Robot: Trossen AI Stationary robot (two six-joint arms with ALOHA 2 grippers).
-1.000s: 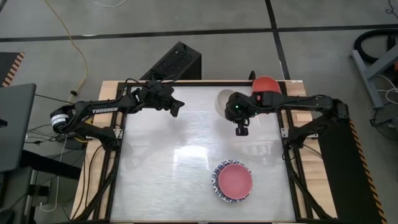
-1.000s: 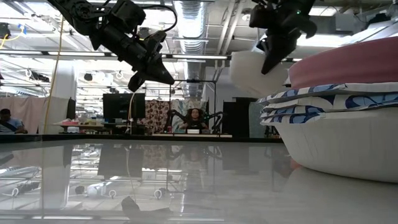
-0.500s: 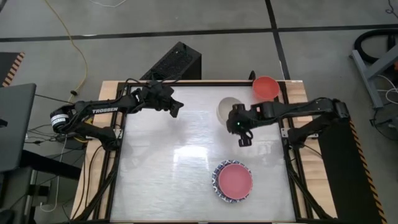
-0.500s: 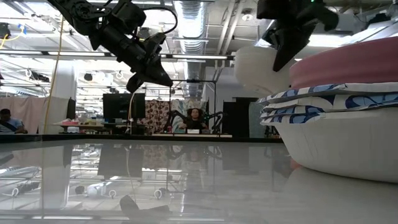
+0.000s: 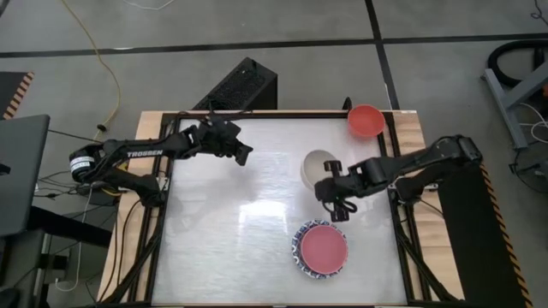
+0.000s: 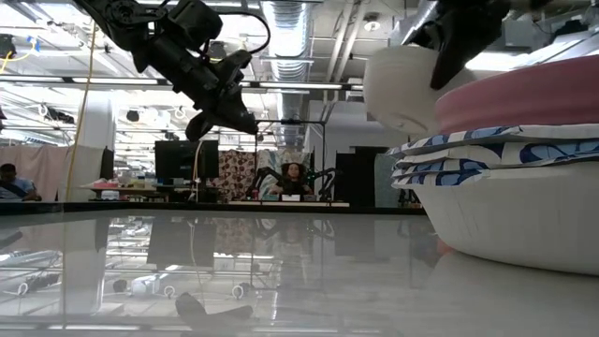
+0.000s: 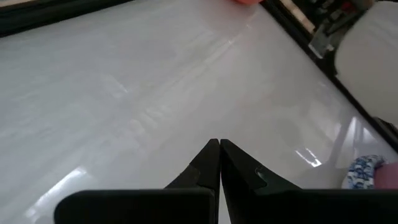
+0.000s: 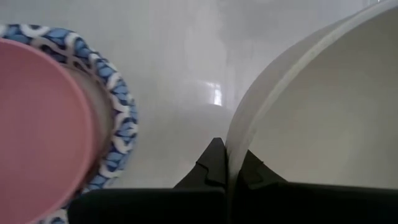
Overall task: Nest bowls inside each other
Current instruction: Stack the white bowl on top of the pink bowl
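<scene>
My right gripper (image 5: 330, 179) is shut on a plain cream-white bowl (image 5: 318, 167) and holds it in the air right of the table's middle, just beyond a stack of bowls. That stack (image 5: 323, 248) stands near the front edge: blue-patterned white bowls (image 8: 119, 106) with a pink bowl (image 8: 37, 124) nested on top. A red bowl (image 5: 366, 120) sits alone at the far right corner. My left gripper (image 5: 245, 154) hovers shut and empty above the far left of the table. My right gripper pinches the cream-white bowl's rim (image 8: 234, 140), one finger inside the bowl and one outside. The fingers slant down onto the rim's near side. The bowl hangs lifted clear of the table (image 6: 402, 89), opening upward and somewhat tilted.
The glossy white tabletop (image 5: 231, 231) lies bare on its left and middle. A black frame (image 5: 402, 231) runs along the table's sides. A dark box (image 5: 244, 85) stands behind the far edge.
My right gripper has swung toward the table's near edge with the cream-white bowl, away from the red bowl and toward the stack. The bowl has stayed lifted clear in the same hold.
</scene>
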